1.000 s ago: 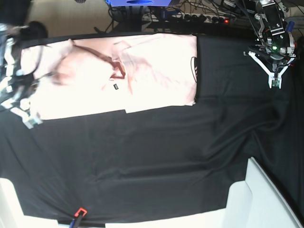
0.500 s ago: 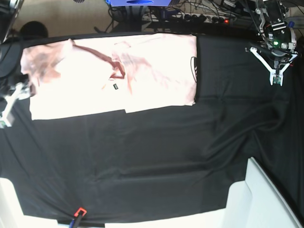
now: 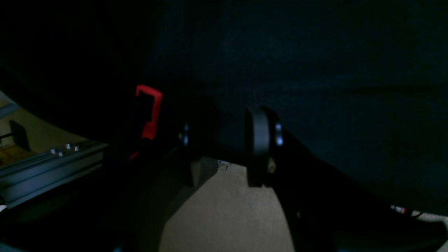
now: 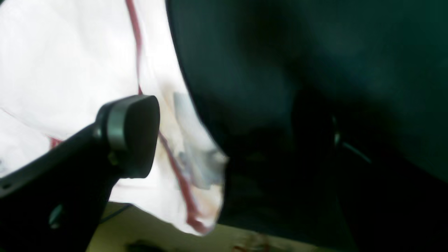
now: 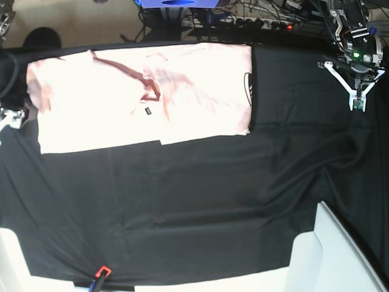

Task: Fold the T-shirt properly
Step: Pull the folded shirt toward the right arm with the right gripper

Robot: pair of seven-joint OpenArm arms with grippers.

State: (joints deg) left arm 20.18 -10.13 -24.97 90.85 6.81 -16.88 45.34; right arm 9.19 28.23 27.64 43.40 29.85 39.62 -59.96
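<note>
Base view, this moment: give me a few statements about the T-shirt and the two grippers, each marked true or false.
1. The T-shirt lies on the black cloth near its far edge. True.
2. The right gripper is shut on the T-shirt. False: its jaws stand wide apart and hold nothing; the shirt's edge lies between them in the right wrist view.
3. The left gripper is over the T-shirt. False: it is over bare black cloth, well apart from the shirt.
4. Part of a black print shows at one edge of the T-shirt. True.
5. A red clip sits at the near edge of the cloth. True.
</note>
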